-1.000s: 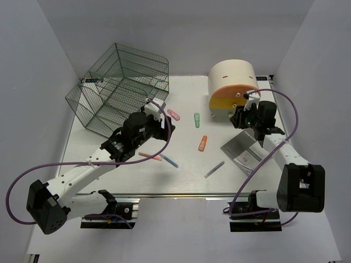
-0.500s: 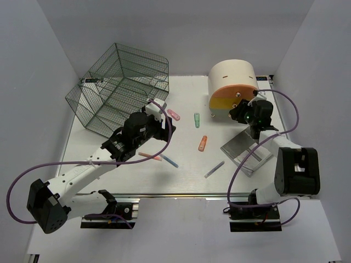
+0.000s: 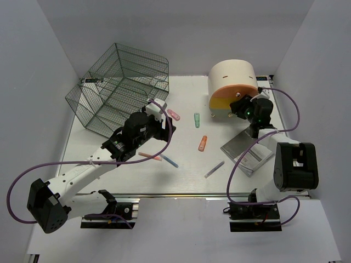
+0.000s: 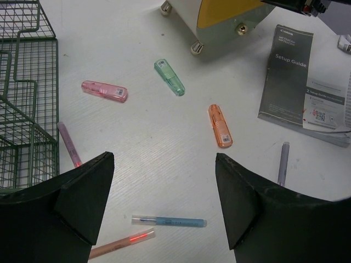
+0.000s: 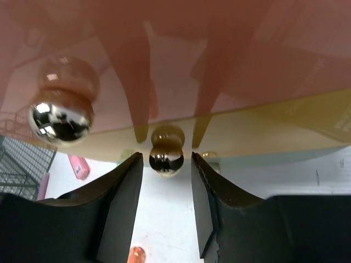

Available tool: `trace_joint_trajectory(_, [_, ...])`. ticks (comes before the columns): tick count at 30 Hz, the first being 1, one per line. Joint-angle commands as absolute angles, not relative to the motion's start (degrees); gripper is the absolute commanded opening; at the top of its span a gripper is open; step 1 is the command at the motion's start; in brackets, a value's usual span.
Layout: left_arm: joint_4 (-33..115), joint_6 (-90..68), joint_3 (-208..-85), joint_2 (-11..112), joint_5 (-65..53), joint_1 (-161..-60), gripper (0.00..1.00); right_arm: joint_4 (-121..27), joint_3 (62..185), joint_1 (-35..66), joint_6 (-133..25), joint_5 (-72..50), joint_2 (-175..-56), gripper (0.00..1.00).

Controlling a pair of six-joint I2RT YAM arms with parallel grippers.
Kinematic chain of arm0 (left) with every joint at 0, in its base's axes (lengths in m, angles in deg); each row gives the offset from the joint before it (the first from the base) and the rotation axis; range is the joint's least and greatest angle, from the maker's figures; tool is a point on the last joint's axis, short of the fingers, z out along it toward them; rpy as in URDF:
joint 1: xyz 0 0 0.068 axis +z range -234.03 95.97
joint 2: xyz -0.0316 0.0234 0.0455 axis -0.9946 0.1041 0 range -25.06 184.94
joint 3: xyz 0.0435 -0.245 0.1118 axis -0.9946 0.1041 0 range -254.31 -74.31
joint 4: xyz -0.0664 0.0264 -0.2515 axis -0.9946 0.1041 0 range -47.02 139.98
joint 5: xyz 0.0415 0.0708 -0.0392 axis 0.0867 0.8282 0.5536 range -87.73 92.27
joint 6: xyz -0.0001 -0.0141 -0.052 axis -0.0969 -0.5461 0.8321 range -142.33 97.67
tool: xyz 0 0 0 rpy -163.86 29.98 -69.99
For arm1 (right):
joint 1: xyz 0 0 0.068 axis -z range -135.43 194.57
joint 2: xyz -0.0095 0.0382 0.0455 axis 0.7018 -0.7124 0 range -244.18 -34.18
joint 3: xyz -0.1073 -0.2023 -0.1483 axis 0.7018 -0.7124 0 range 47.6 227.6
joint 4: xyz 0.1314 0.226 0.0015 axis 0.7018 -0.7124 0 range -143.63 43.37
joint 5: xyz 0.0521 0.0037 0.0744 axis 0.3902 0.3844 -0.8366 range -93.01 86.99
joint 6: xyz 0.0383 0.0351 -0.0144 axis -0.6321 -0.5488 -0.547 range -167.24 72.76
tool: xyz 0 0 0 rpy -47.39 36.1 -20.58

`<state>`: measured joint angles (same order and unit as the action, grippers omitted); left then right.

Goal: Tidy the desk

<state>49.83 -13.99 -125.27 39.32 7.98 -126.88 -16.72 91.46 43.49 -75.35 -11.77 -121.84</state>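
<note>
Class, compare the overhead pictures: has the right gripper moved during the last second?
Yes. The right gripper has closed in on the cream-and-orange drawer box, away from the booklet; its fingers now flank a metal knob.

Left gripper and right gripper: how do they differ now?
The left gripper is opened wide; the right gripper is opened only narrowly. The left gripper hovers over a blue pen on the desk; the right gripper has a drawer knob between its fingers, seemingly without touching. Both hold nothing.
</note>
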Motion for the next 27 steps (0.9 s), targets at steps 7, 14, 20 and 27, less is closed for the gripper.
trace_joint_trajectory(7, [49.5,-14.6,-126.2,38.8,7.9,-126.9,0.84,-12.2,96.3,43.9,-77.6,-7.9,-124.4,0.4])
trace_joint_trajectory(14, [49.5,-14.6,-126.1,38.5,7.8,-126.9,0.84,-11.4,94.1,43.9,-77.4,-8.5,-122.3,0.2])
trace_joint_trajectory(20, [49.4,-14.4,-126.1,38.4,7.3,-126.9,0.84,-12.2,88.3,46.6,-77.4,-9.8,-116.9,0.16])
trace_joint_trajectory(27, [49.2,-14.2,-126.0,38.5,6.6,-126.9,0.84,-15.1,82.0,47.1,-77.1,-11.9,-110.6,0.17])
